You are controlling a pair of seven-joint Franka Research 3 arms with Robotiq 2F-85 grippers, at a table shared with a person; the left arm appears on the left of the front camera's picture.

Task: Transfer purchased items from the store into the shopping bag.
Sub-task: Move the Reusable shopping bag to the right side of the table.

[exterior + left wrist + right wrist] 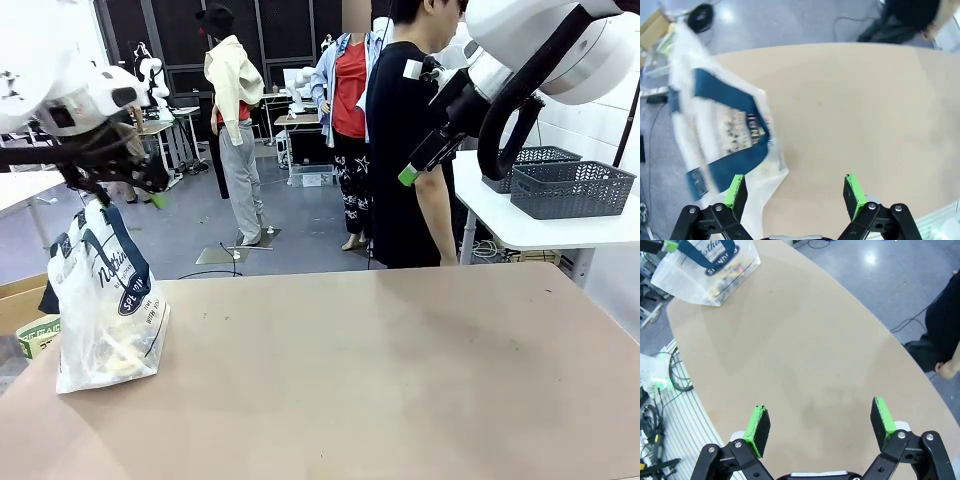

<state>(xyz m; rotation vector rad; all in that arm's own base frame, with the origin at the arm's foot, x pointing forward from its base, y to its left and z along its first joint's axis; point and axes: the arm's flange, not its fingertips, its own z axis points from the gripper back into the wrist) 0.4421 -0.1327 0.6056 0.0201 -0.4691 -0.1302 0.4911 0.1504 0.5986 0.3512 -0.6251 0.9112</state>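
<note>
We see the bag [103, 310] standing at the desk's [380, 370] left edge, pale items [120, 355] showing through it. Our left end effector [795, 192] hangs spread above it, empty; our right end effector [821, 426] is spread wide over bare desk.

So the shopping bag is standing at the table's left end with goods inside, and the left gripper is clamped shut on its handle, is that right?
Not quite: the left gripper is open, its jaws spread wide with nothing between them, as the left wrist view shows. The shopping bag does stand at the left end of the table with goods inside.
</note>
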